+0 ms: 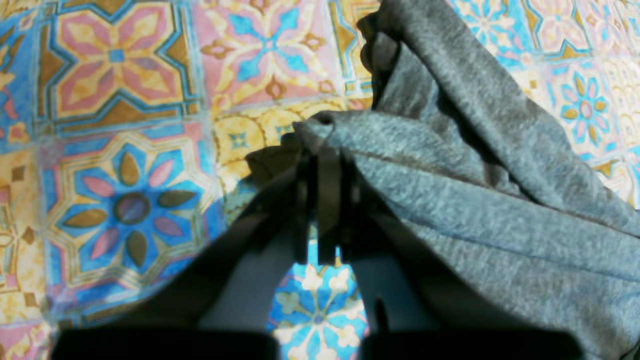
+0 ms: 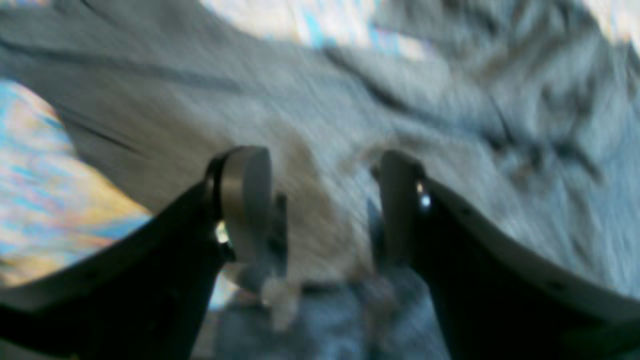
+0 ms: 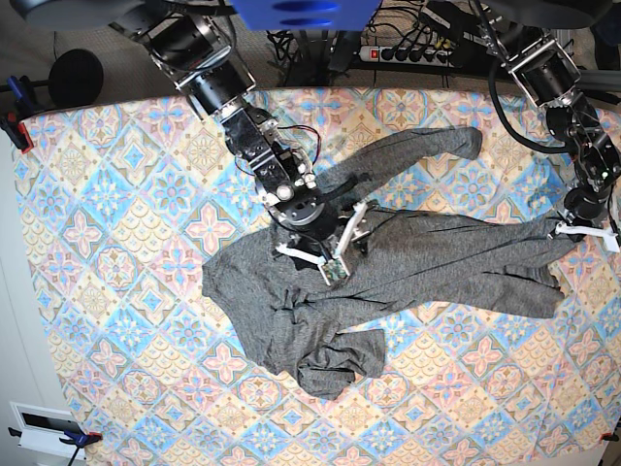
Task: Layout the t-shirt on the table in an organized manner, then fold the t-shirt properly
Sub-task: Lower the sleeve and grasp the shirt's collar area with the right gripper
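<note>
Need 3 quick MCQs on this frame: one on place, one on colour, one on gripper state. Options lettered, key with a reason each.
1. Where does the left gripper hold the t-shirt?
A. at its end by the table's edge, on the base view's right
B. at the bunched part near the front
C. nowhere

2. What colour is the t-shirt?
A. bright red
B. heather dark grey
C. white with a print

3. How does the right gripper stand?
A. shut on a sleeve
B. out of view
C. open above the cloth

Key: 1 A, the left wrist view shows fabric pinched between closed fingers; 2 B, all views show plain grey knit; 3 C, the right wrist view shows fingers wide apart with cloth between and below them.
</note>
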`<control>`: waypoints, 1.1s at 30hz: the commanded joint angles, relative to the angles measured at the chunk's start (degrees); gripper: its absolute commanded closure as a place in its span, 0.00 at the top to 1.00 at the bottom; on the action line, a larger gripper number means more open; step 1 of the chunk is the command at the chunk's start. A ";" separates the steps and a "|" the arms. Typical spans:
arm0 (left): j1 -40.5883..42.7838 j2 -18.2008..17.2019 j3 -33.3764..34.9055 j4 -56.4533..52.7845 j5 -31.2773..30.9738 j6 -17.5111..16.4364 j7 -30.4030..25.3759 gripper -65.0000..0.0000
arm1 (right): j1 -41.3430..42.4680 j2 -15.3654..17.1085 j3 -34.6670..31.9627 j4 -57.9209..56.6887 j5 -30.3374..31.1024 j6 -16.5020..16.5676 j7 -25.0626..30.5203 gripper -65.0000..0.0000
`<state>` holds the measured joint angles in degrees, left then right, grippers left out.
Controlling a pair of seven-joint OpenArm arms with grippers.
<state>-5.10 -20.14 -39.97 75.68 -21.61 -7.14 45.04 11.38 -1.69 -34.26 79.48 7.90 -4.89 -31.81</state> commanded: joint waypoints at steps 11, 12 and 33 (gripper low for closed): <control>0.31 -1.35 -0.25 0.94 -0.50 -0.20 -1.39 0.04 | 1.24 0.33 7.49 2.50 -0.12 0.18 1.79 0.52; 0.31 -1.35 -0.25 0.94 -0.50 -0.20 -1.39 0.04 | 1.24 0.33 8.90 3.02 -0.12 0.18 1.79 0.52; -0.04 -1.35 -0.25 0.94 -0.50 -0.20 -1.39 0.04 | -2.10 2.44 12.33 3.02 -0.12 0.27 1.70 0.52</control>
<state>-4.32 -20.16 -40.03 75.68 -21.61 -7.16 44.95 7.53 1.08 -22.02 81.30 7.70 -4.73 -32.16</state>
